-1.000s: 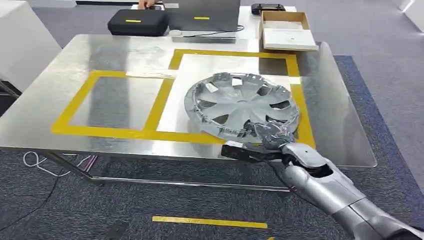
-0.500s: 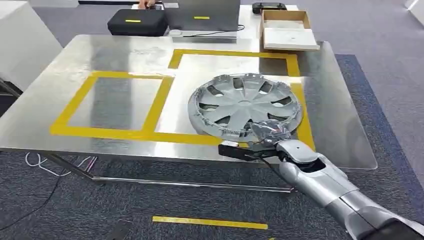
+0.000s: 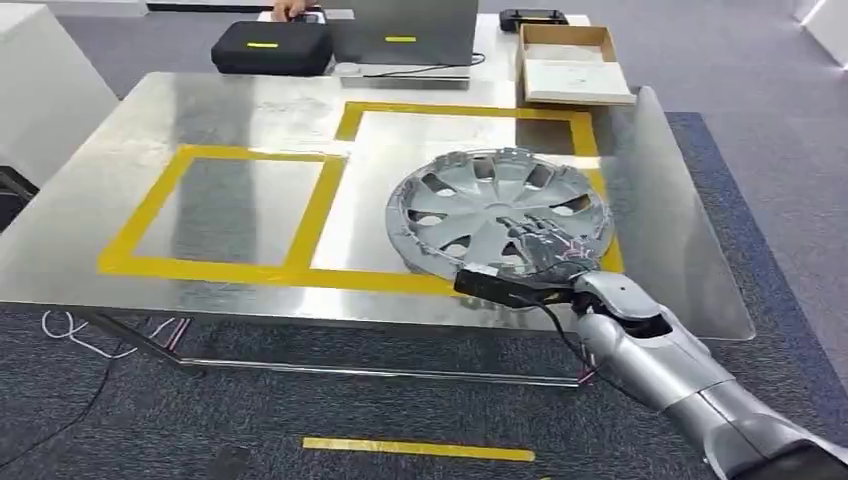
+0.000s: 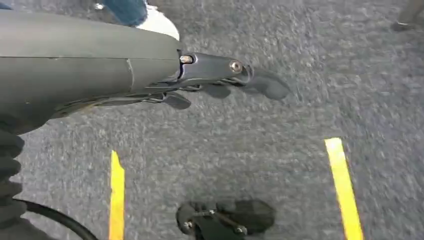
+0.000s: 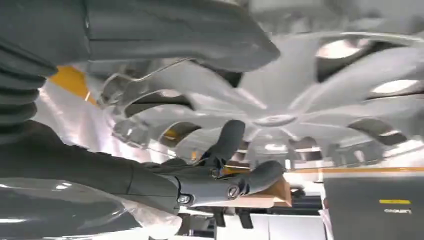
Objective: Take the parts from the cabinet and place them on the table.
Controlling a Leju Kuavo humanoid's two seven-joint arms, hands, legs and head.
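- Right hand (image 3: 540, 245) lies over the near edge of the hubcap (image 3: 500, 205), fingers (image 3: 528, 232) spread across its face; right wrist view shows thumb and fingers apart, not closed round the rim, nothing held.
- Hubcap: silver, multi-spoke, lying flat on the worktop (image 3: 200, 110), mostly inside the right yellow tape rectangle (image 3: 465, 108), its right edge over the tape line.
- Right arm (image 3: 670, 365) comes in from the lower right, over the worktop's near edge.
- Left hand (image 4: 220, 80) hangs above grey carpet (image 4: 300, 165) with yellow floor tape (image 4: 342, 185); fingers loosely extended, holding nothing.
- Left yellow tape rectangle (image 3: 150, 210) sits beside the right one, sharing a side.
- Far end of worktop: black case (image 3: 270, 47), laptop (image 3: 410, 30), open cardboard box (image 3: 572, 62), small black device (image 3: 532, 17).
- A person's hand (image 3: 292, 8) at the far edge by the black case.
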